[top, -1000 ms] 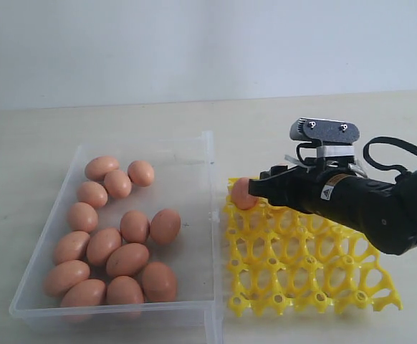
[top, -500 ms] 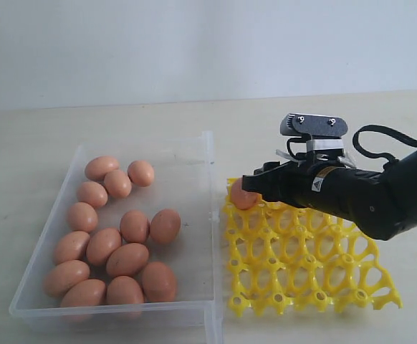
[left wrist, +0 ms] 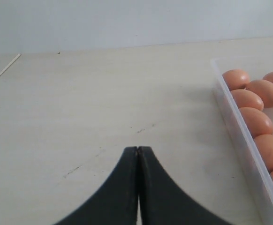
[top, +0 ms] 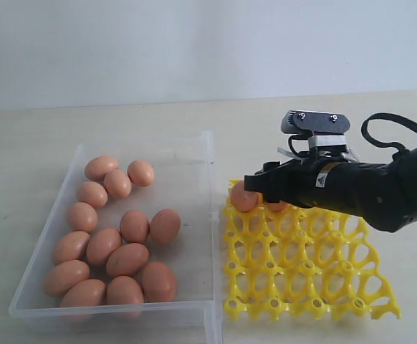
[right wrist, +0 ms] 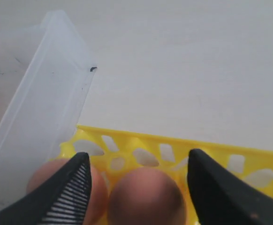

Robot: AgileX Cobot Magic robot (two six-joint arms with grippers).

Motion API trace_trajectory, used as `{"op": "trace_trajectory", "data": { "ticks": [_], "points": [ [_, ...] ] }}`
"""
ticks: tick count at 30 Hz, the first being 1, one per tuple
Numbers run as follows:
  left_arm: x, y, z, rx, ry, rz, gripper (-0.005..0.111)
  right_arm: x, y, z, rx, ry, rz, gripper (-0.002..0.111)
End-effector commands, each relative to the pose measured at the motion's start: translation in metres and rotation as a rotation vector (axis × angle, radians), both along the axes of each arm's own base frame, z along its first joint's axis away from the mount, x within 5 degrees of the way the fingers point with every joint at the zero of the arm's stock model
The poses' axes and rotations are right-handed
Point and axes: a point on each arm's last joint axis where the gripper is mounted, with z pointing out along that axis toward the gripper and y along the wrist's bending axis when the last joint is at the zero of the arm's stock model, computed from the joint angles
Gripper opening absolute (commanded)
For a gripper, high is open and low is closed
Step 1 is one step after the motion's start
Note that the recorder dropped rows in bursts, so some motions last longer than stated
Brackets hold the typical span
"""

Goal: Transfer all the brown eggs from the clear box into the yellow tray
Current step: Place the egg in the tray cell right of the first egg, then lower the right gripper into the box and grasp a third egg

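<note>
Table (top: 122,118), pale, under a plain white wall (top: 194,43); brown eggs (top: 126,259) lie in the clear box (top: 194,154), two in the yellow tray (top: 302,276). Left jaws meet over table beside the box. Right jaws stand apart, flanking one trayed egg.

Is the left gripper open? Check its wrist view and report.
No, the left gripper has its two black fingers pressed together tip to tip, with no gap between them.

The exterior camera looks down across the table (top: 122,118) at the clear box (top: 193,179) and yellow tray (top: 302,272); the left wrist camera sits raised beside that box, the right one close over the tray's corner.
</note>
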Motion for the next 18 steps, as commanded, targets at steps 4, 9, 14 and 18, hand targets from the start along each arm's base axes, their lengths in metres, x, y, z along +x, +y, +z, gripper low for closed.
{"op": "trace_trajectory", "data": {
  "ticks": [4,9,14,18],
  "points": [
    [0.000,0.000,0.002,0.006,-0.005,0.002,0.000,-0.008,-0.003,0.043,-0.009,-0.070,0.050,0.052],
    [0.000,0.000,0.002,0.006,-0.005,0.002,0.000,-0.016,0.018,0.134,-0.137,-0.118,0.207,0.000],
    [0.000,0.000,0.002,0.006,-0.005,0.002,0.000,-0.003,0.103,0.167,-0.204,0.088,0.438,0.000],
    [0.000,0.000,0.002,0.006,-0.005,0.002,0.000,0.009,0.152,0.128,-0.272,0.298,0.544,0.012]
  ]
}}
